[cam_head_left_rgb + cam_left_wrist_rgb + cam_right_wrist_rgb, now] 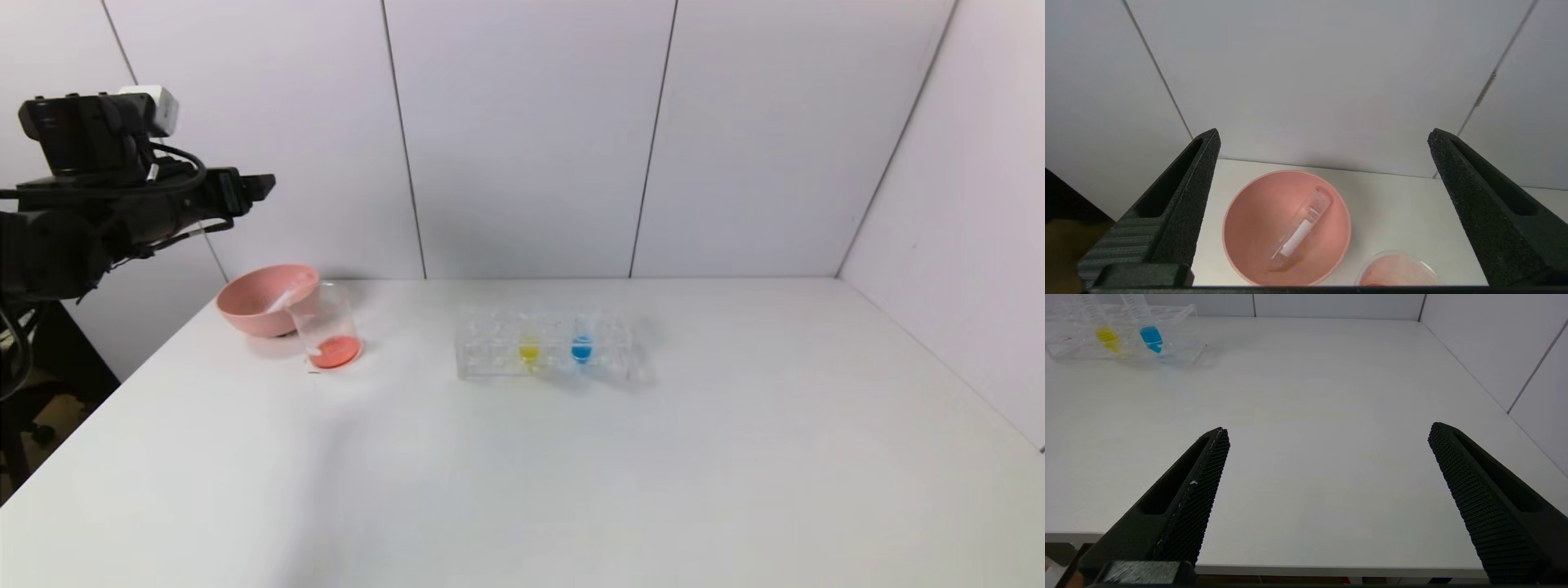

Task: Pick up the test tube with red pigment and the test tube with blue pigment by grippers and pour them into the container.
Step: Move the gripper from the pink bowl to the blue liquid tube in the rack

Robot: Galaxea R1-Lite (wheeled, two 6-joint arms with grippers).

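Note:
My left gripper [261, 186] [1324, 136] hangs open and empty, high over the pink bowl [253, 314] [1227, 228] at the table's back left. The test tube with red pigment [1300, 230] [286, 298] lies slanted inside that bowl, with only an orange-red trace at its rounded end. Beside the bowl stands the container [326, 327] [1396, 271], a clear beaker with orange-red liquid at its bottom. The test tube with blue pigment [581, 343] [1147, 328] stands upright in the clear rack [490, 359] [1180, 351]. My right gripper [1328, 430] is open and empty over the table's near edge, and the head view does not show it.
A tube with yellow liquid [529, 347] [1106, 335] stands in the rack next to the blue one. White wall panels close off the back and the right side. The white table [571, 474] spreads wide in front of the rack.

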